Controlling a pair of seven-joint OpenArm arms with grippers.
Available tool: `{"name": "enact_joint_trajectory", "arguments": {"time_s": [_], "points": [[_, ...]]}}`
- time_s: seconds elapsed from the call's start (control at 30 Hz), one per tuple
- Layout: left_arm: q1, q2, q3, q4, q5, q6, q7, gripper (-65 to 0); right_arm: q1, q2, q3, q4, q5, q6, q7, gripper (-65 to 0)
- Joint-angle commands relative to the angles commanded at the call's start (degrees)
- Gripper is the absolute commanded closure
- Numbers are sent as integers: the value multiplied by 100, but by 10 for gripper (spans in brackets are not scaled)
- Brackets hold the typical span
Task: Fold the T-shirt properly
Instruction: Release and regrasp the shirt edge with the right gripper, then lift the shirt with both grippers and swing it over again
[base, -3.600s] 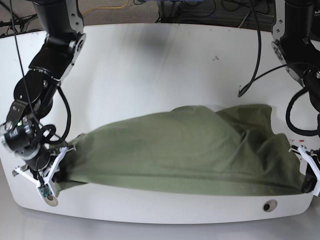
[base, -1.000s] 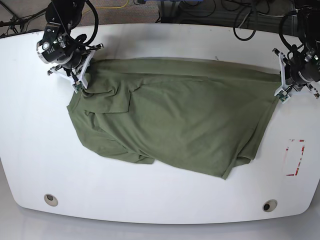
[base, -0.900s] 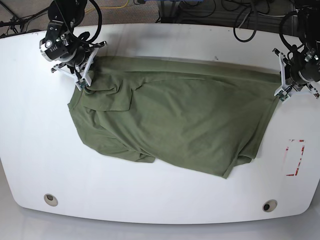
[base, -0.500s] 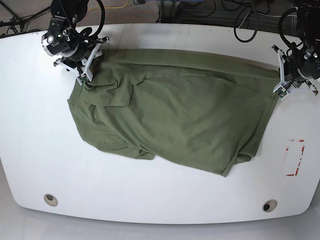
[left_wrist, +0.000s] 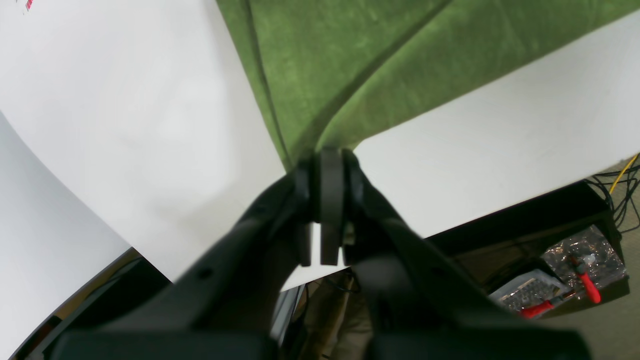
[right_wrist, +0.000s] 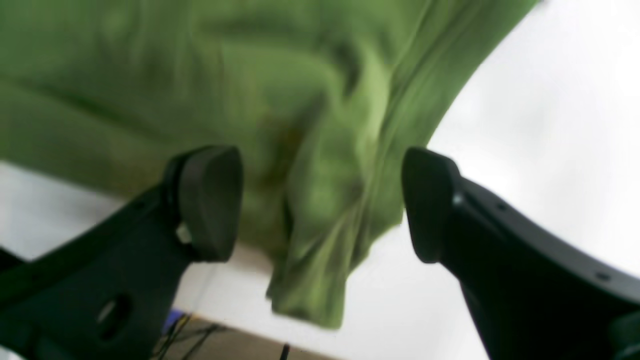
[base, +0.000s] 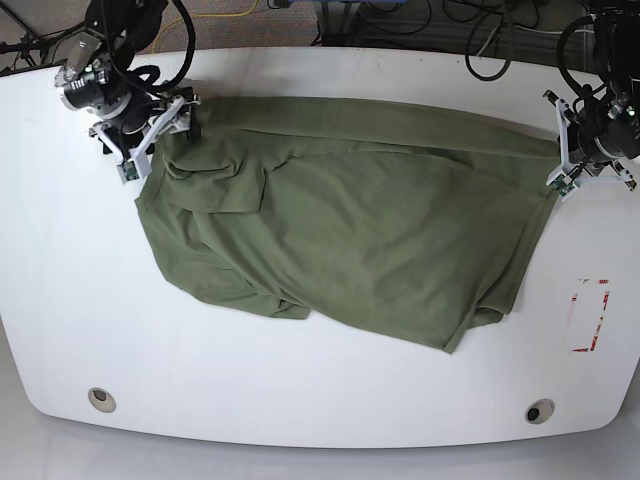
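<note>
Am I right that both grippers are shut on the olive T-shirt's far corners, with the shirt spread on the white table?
Not quite. In the right wrist view the right gripper is open, its pads apart over the T-shirt. The left gripper is shut on its corner, and the shirt does lie on the white table.

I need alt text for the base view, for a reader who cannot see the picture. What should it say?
An olive-green T-shirt lies spread and creased across a white table, seen from above. The left hand, at the picture's right, is shut on one far corner of the shirt; the right hand, at the picture's left, is open beside the other corner.
</note>
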Motion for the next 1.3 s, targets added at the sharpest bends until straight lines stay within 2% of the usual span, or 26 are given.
{"name": "enact_joint_trajectory", "arguments": {"time_s": [0.17,0.4,0.63,0.77,1.0,1.1,1.23,1.3], "points": [[0,0,0,0,0,0,0,0,220,-35,-9,0,0,0,-352,-461],[0,0,0,0,0,0,0,0,255,0,-9,-360,-9,0,-343,-282],[-88,0,0,9,0,0,0,0,202,9,-9,-404,-9,0,-369,-155],[-123,0,0,0,0,0,0,0,88,-9,0,-185,0,0,-378,0],[-132,0,0,9,0,0,0,0,-141,-26,26,88,53,0,-580,0],[-167,0,0,9,0,0,0,0,-255,-26,220,88,70,0,-589,0],[-396,26,-9,0,0,0,0,0,-281,18,563,88,492,0,-589,0],[-563,44,-9,-9,0,0,0,0,-229,149,695,70,659,0,-589,0]]}}
